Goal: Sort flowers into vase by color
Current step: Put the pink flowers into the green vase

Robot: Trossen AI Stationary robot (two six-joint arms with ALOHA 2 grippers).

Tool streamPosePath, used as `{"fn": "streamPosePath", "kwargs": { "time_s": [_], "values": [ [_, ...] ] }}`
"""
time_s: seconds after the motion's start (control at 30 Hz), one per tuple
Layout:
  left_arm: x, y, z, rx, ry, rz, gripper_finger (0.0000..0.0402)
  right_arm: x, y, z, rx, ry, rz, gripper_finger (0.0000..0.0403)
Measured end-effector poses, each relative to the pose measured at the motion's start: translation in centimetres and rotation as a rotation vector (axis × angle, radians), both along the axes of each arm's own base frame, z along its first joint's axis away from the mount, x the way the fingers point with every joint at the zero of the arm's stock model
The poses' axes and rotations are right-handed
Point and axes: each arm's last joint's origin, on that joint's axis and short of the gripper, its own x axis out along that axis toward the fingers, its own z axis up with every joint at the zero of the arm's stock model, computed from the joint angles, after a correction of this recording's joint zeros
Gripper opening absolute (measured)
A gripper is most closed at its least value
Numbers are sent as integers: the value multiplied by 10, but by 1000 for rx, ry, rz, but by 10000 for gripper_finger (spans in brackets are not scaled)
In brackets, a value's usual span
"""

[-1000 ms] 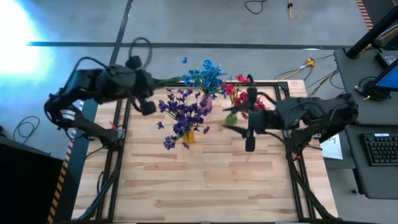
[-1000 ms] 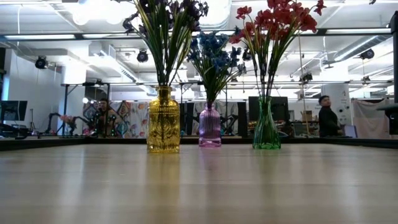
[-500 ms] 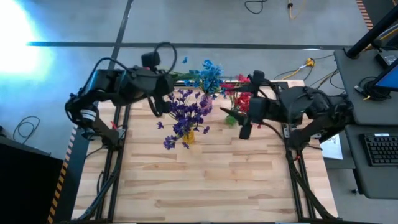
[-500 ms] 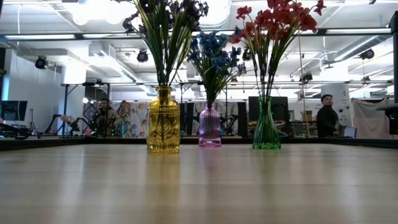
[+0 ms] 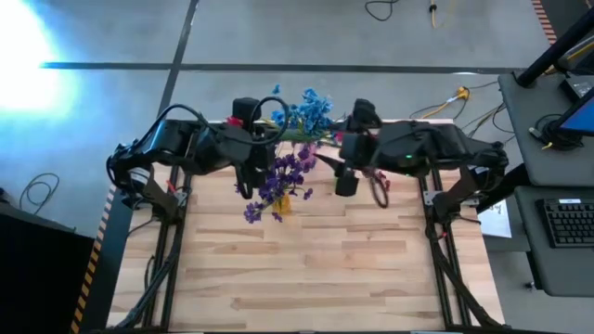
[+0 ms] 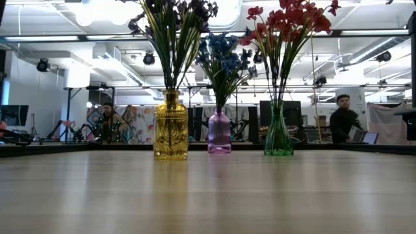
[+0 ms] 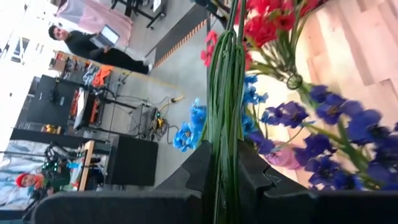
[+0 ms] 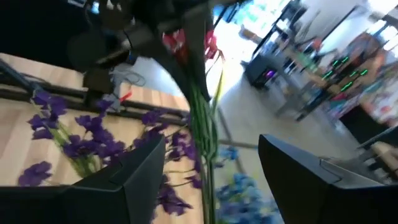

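As the held bundle lies: left gripper [image 7: 224, 158] is closed tight on a bundle of green stems [image 7: 225, 93], which runs straight out ahead of it, long axis in line with its fingers.
Bloom end: the near end of the bundle, behind the left gripper's fingers, carries red-pink blooms; the far end, ahead of the left gripper, is bare stem.
Right gripper: right gripper [image 8: 211, 146] stands wide, holding nothing. The same stems pass through the gap between its fingers, about midway, not seen to touch either.
Nearer arm: left arm has the bundle; right gripper faces it from the opposite side, close in.
Judgement: the coming move turns on the stems staying in the right gripper's gap, whether for a handover or for steadying.
Surroundings: green vase [image 6: 278, 133] with red flowers, purple vase [image 6: 219, 133] with blue flowers [image 6: 221, 55] and yellow vase [image 6: 171, 127] with purple flowers [image 6: 172, 19] stand upright in a row on the bench [image 6: 208, 195], below both grippers.
Obstruction: purple and blue blooms crowd just beside the held stems; likely to snag on any sideways travel.
Background: people in the room beyond, clear of the bench.
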Motion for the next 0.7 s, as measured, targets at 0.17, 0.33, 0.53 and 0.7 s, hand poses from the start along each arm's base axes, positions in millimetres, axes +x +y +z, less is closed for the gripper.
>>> {"fn": "streamPosePath", "kwargs": {
  "time_s": [0.17, 0.33, 0.53, 0.7],
  "values": [
    [-1, -10, 1, -1, -9, -34, 25, 11, -4, -11, 32, 51, -25, 247],
    [0, -18, 0, -9, -17, -56, 25, 16, -3, -16, 42, 75, -16, 247],
    [1, -21, 1, -17, -33, -61, 25, 17, -3, -21, 59, 107, -23, 235],
    [2, -21, 2, -19, -45, -61, 25, 18, -3, -23, 65, 119, -28, 193]
  ]
}}
